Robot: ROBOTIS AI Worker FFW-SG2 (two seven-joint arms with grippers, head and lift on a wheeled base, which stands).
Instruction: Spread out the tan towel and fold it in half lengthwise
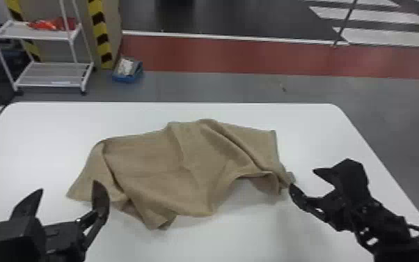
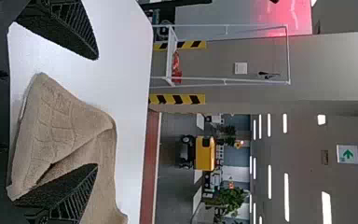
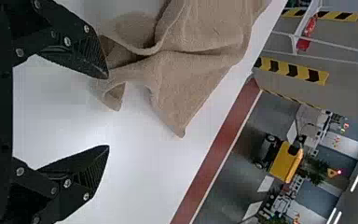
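Has the tan towel (image 1: 156,160) lying rumpled across the middle of the white counter (image 1: 323,132), partly spread and longer from left to right than from near to far. Shows soft ridges running from the far edge toward the near right, a turned fold at the left end, and a corner poking nearward, left of the middle. Arches back along the near edge toward the right, baring a patch of counter, then gathers into small creased tips at the right end.

Holds the left tool (image 1: 68,186) wide open at the near left, right-hand finger overlapping the towel's near-left edge in the head view. Grips nothing between the fingers there. Cannot tell from the views about contact with the cloth.

Holds the right tool (image 1: 302,177) open too, just beside the towel's near-right end, left-hand fingertip (image 1: 293,191) right at the bunched cloth. Cannot tell touching from barely apart.

Beyond the counter, at the far left, stands a white wheeled rack (image 1: 50,75), near a blue box (image 1: 126,77) on the floor.
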